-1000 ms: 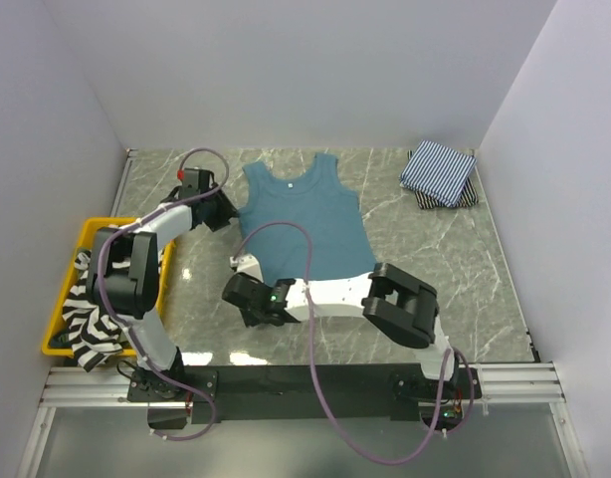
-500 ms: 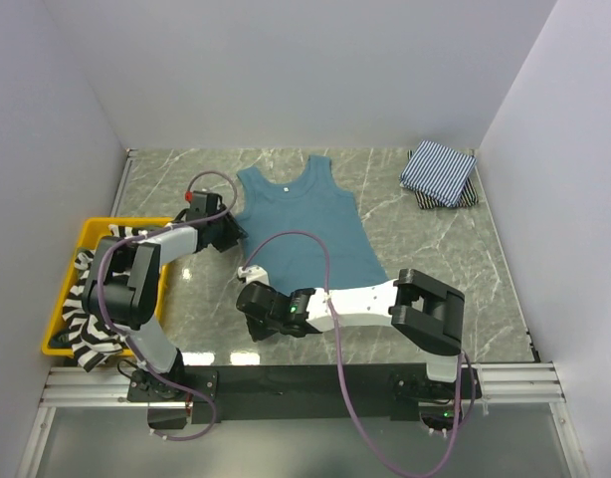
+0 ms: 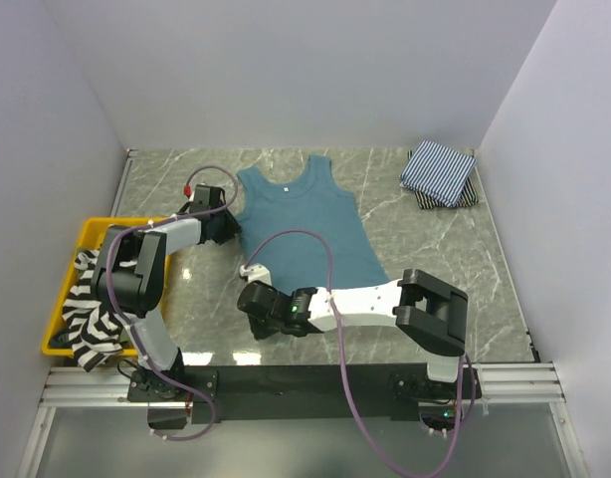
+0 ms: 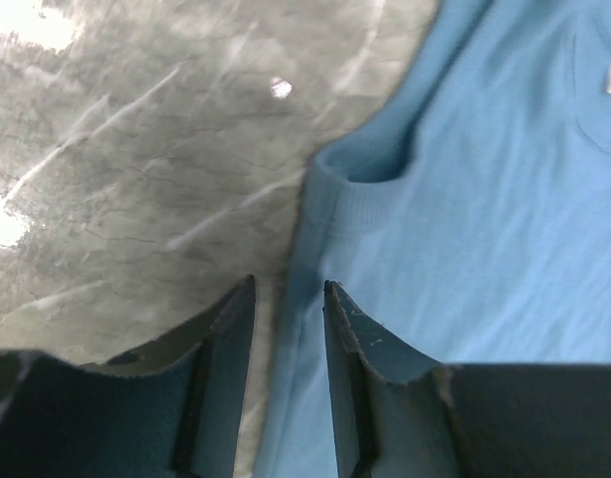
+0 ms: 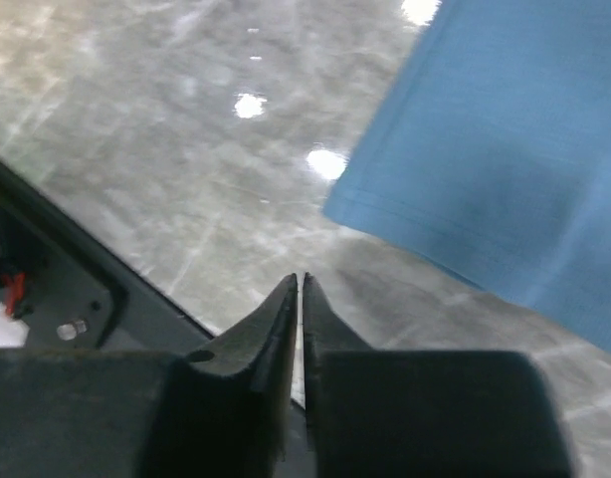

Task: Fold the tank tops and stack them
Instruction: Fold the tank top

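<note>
Lying flat and unfolded at mid-table, the teal tank top (image 3: 310, 224) had its long axis running from the neck at the far side to the hem at the near side, with the hem drifting slightly rightward. On the top's left edge just below the armhole sat the left gripper (image 4: 288, 289). Its fingers were narrowly apart, straddling the side seam so that cloth lay under one and bare table (image 3: 465, 269) under the other; nothing was yet pinched. Off the top's near-left hem corner sat the right gripper (image 5: 298, 281), fingers pressed together on nothing, the corner ahead of and to the right of its tips and clear of them. Judged from this, the left arm was better placed for the shoulder edge and the right arm for the hem corner. Inside the top's neckline was a small white label (image 3: 283, 183), its writing too small to read; no other brand or lettering was visible. Well right of the top's shoulder lay a folded pinstriped top (image 3: 438, 171) on a darker folded piece. Well left of the top, a black-and-white striped top (image 3: 87, 319) spilled from the yellow bin (image 3: 97, 225).
</note>
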`<state>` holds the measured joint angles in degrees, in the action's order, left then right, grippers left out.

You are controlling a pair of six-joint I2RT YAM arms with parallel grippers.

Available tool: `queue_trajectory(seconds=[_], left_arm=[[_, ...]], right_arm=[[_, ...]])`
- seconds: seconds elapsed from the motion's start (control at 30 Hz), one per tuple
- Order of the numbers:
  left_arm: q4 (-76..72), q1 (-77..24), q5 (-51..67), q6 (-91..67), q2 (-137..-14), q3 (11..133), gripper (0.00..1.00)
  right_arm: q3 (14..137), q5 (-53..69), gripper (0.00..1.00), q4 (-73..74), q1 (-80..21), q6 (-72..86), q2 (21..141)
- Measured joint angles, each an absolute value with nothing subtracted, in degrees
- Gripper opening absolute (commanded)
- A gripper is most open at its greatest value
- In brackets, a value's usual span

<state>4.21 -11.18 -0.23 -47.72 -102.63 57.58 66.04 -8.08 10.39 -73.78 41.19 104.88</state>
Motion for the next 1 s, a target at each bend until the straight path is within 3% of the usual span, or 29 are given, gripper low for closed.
queue_trajectory(seconds=[0.1,0.23,0.7,0.87,0.9,1.0], left_arm=[[4.2,-11.1,-0.4,-47.7,-103.2,58.1,0.39],[4.3,-11.1,-0.5,-47.7,-103.2,58.8,0.39],[5.1,-11.1,-0.5,-47.7,-103.2,58.9,0.38],[5.1,-11.1,-0.5,-47.7,-103.2,58.9,0.38],[5.1,-11.1,-0.5,-47.7,-103.2,58.9,0.38],[5.1,-11.1,-0.5,-47.7,-103.2,58.8,0.37]], right_arm=[[67.0,-10.2,0.29,12.7,-74.1,40.9,105.0],[71.3,-14.1,0.36,15.4,-74.3,40.4,107.0],[79.2,-21.0,0.42,21.1,-75.5,39.4,116.4],[80.0,-21.8,0.29,21.3,-75.6,39.3,117.1],[79.9,-21.8,0.19,21.2,-75.6,39.3,117.1],[79.2,-22.1,0.06,20.3,-75.6,39.5,116.9]])
